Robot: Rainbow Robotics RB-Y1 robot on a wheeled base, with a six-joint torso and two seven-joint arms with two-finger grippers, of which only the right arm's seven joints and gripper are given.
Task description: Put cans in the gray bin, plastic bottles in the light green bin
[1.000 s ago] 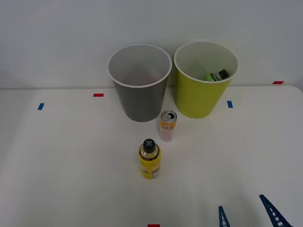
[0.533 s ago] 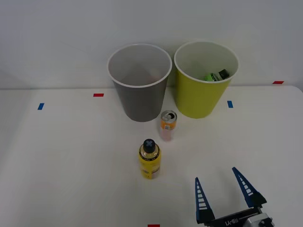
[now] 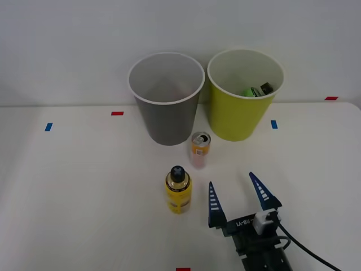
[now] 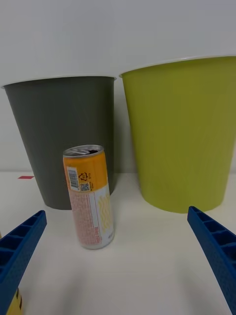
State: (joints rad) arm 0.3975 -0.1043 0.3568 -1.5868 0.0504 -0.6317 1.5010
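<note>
Nearest the robot, right gripper (image 3: 237, 196) low over the white table (image 3: 73, 192), ribbed blue fingers (image 4: 219, 248) spread wide, nothing between them. Just to its left, yellow bottle (image 3: 178, 189): stubby, black screw cap, yellow label, upright. Beyond and between the fingers' line, can (image 4: 90, 196) upright, near the foot of the gray bin (image 3: 167, 100); slim cylinder, orange upper, pale pink-white lower, silver top, smooth printed metal.

Step in hand looks like the approach to the can. Best done by shifting slightly toward the can so it sits centred in the gap, keeping the spread wide until both sides are flanked, closing mid-body, not at the rim; thin wall likely dents, light and tippy. Worth keeping clear of the bottle.

Farthest, gray bin and light green bin (image 3: 244, 96) side by side, nearly touching: round, tapered, white rims, pale insides, smooth plastic. Some green item (image 3: 257, 90) already inside the light green one.
</note>
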